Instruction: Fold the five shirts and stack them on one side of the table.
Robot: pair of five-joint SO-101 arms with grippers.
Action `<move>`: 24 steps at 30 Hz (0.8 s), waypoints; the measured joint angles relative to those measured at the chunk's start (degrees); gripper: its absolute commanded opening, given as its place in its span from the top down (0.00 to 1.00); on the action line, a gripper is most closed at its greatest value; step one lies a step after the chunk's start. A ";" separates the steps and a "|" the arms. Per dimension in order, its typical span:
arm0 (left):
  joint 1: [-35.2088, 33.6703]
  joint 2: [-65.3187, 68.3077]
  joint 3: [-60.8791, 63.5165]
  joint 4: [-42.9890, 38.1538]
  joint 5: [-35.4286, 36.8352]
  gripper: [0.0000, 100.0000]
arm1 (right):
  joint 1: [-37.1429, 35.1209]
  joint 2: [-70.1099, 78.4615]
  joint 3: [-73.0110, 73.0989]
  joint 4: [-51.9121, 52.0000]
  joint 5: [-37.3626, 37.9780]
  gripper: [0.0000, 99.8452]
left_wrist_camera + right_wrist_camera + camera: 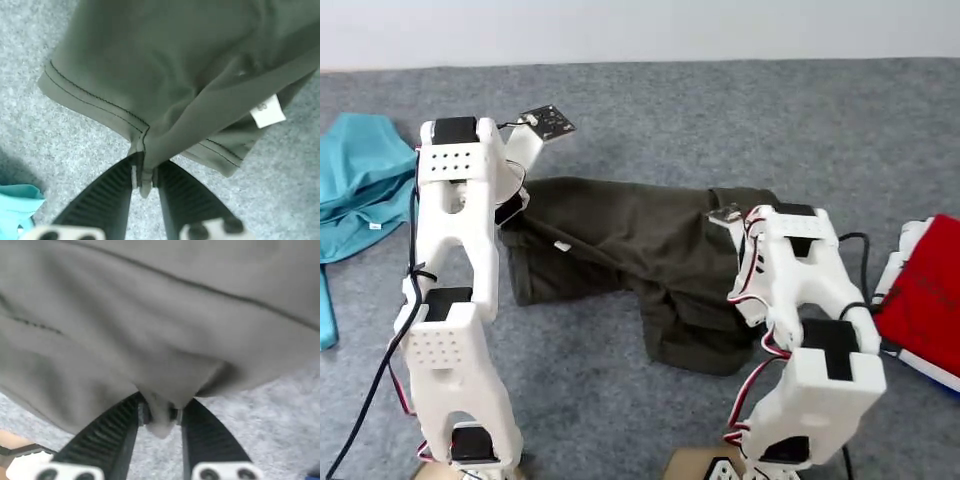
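A dark olive shirt point(630, 250) lies crumpled on the grey carpeted table between the two arms. My left gripper point(144, 172) is shut on a hemmed corner of the olive shirt point(165, 75), beside a white label point(267, 111). In the high view that gripper point(510, 210) sits at the shirt's left edge. My right gripper point(159, 417) is closing on a fold of the olive shirt point(150, 325), near its right side where the right arm point(790, 270) stands.
A teal shirt point(360, 180) lies bunched at the table's left edge, its corner point(17, 202) near the left gripper. A red shirt point(925, 290) rests on white cloth at the right edge. Bare grey carpet point(740, 110) stretches behind the shirt.
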 measured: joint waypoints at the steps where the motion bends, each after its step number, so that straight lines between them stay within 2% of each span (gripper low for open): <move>1: 0.00 0.00 0.00 0.00 0.00 1.00 | 0.62 0.18 -0.18 0.00 0.00 0.95; 3: 0.00 0.00 0.00 0.00 0.00 1.00 | 1.67 0.18 -0.62 0.00 0.00 0.99; 12: 0.00 0.00 -0.53 0.00 0.00 1.00 | 2.90 -0.35 -2.99 4.57 2.46 0.99; 17: 0.00 -1.76 -3.25 0.00 0.18 1.00 | 2.90 -7.30 -12.66 11.25 2.90 0.99; 24: 0.00 -13.10 -8.18 0.09 2.90 1.00 | 2.81 -16.26 -33.49 21.89 2.99 0.99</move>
